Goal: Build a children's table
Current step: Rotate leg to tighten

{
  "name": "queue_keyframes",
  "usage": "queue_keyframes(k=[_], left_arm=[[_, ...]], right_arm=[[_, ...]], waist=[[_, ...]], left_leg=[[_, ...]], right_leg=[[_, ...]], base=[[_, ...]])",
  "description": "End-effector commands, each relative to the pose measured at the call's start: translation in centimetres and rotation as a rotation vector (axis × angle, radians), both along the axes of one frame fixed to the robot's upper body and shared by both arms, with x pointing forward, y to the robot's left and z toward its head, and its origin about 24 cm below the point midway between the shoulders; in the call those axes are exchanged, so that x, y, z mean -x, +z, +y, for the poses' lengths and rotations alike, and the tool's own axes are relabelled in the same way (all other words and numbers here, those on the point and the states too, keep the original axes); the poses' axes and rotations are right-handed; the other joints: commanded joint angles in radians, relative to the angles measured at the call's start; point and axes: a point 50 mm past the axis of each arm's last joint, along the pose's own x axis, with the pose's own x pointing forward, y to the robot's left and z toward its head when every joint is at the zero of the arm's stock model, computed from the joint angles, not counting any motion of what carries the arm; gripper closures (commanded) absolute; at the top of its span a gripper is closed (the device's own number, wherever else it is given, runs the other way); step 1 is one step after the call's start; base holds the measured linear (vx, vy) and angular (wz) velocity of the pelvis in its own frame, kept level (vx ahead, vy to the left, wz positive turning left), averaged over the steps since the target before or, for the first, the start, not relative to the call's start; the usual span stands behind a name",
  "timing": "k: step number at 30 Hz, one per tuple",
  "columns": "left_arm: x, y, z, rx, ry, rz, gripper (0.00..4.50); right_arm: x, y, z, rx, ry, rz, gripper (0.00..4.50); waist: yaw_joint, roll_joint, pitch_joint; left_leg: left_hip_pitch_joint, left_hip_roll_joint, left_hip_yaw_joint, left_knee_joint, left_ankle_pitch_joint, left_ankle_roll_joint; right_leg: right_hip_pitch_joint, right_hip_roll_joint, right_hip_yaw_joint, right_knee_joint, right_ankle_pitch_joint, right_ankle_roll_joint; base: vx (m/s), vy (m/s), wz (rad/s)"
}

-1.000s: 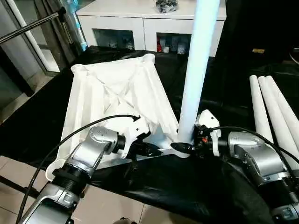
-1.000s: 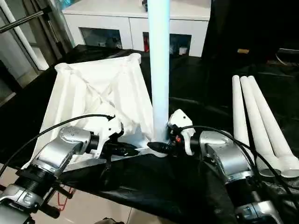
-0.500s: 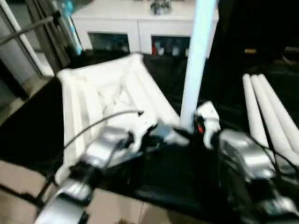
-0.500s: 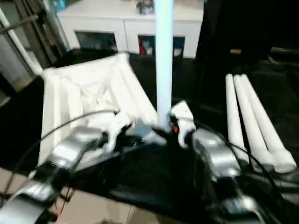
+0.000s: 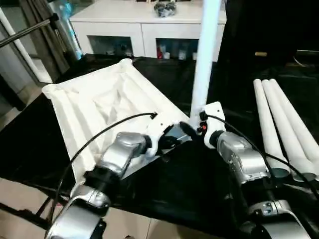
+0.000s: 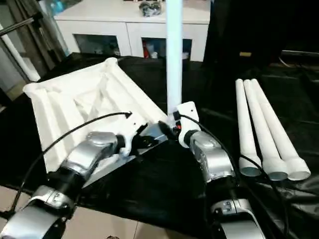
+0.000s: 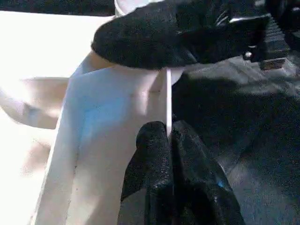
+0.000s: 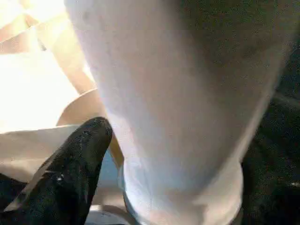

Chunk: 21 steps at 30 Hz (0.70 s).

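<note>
Left gripper is pinched on the tabletop rim at its near right corner, right gripper can't tell, beside the upright leg.

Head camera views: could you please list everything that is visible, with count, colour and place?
tabletop: one, white, upside down on the black cover, left of centre.
upright leg: one, white, standing at the tabletop's near right corner.
loose legs: three, white, lying side by side on the right.
black cover: one, black, spread under all the parts.
cabinet: one, white with glass doors, at the back.
dark object: one, on the cabinet top; I cannot tell what it is.
left claw: one, black fingers, shut on the tabletop's thin edge.
right claw: one, black fingers, at the upright leg's base.
</note>
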Motion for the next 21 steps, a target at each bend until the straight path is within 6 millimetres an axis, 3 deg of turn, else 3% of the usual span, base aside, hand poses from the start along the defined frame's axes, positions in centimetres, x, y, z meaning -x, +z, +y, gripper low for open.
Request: queue_keyframes(k=[1, 4, 5, 6, 10, 14, 21], left_arm=[[0.7, 1.3, -1.2, 0.07, -0.128, -0.039, 4.5], [1.3, 1.3, -0.5, 0.077, -0.203, -0.032, 4.5], [2.0, 1.3, 0.3, 0.072, -0.277, -0.025, 4.5], [2.0, 1.3, 0.3, 0.072, -0.277, -0.025, 4.5], [2.6, 1.4, 1.2, 0.069, -0.353, -0.004, 4.5], [3.0, 1.3, 2.3, 0.042, -0.397, 0.02, 4.5], [3.3, 1.3, 2.7, 0.029, -0.42, 0.031, 4.5]], right_arm=[[1.3, -1.1, 1.7, -0.012, 0.169, 0.059, 0.5], [2.0, -0.3, 0.9, -0.014, 0.296, 0.028, 0.5], [2.9, 0.4, 0.0, -0.005, 0.417, 0.015, 0.5], [2.9, 0.4, 0.0, -0.005, 0.417, 0.015, 0.5], [3.9, 0.9, -1.2, -0.005, 0.538, 0.043, 0.5], [4.8, 1.1, -2.0, -0.002, 0.623, 0.081, 0.76], [5.3, 1.0, -1.8, -0.009, 0.66, 0.105, 1.4]], waist=[[0.002, -0.019, -0.058], [0.006, -0.018, -0.059], [0.011, -0.02, -0.06], [0.014, -0.016, -0.061], [0.027, -0.014, -0.062], [0.036, -0.013, -0.062], [0.038, -0.014, -0.061]], left_leg=[[0.005, 0.056, -0.025, -0.071, -0.203, 0.055], [0.005, 0.058, -0.025, -0.071, -0.195, 0.065], [0.005, 0.06, -0.026, -0.07, -0.185, 0.071], [0.006, 0.062, -0.023, -0.067, -0.177, 0.084], [0.003, 0.062, -0.022, -0.063, -0.145, 0.096], [0.006, 0.065, -0.023, -0.065, -0.16, 0.09], [0.004, 0.063, -0.023, -0.066, -0.165, 0.073]], right_leg=[[0.041, -0.09, 0.052, -0.089, -0.241, -0.206], [0.044, -0.09, 0.052, -0.086, -0.211, -0.21], [0.048, -0.09, 0.052, -0.084, -0.188, -0.211], [0.042, -0.089, 0.054, -0.08, -0.167, -0.217], [0.04, -0.088, 0.052, -0.076, -0.129, -0.233], [0.039, -0.087, 0.051, -0.076, -0.154, -0.232], [0.038, -0.088, 0.051, -0.077, -0.169, -0.228]], base=[[0.0, 0.0, 0.0], [0.0, 0.0, 0.0], [0.0, 0.0, 0.0], [0.0, 0.0, 0.0], [0.0, 0.0, 0.0], [0.0, 0.0, 0.0], [0.0, 0.0, 0.0]])
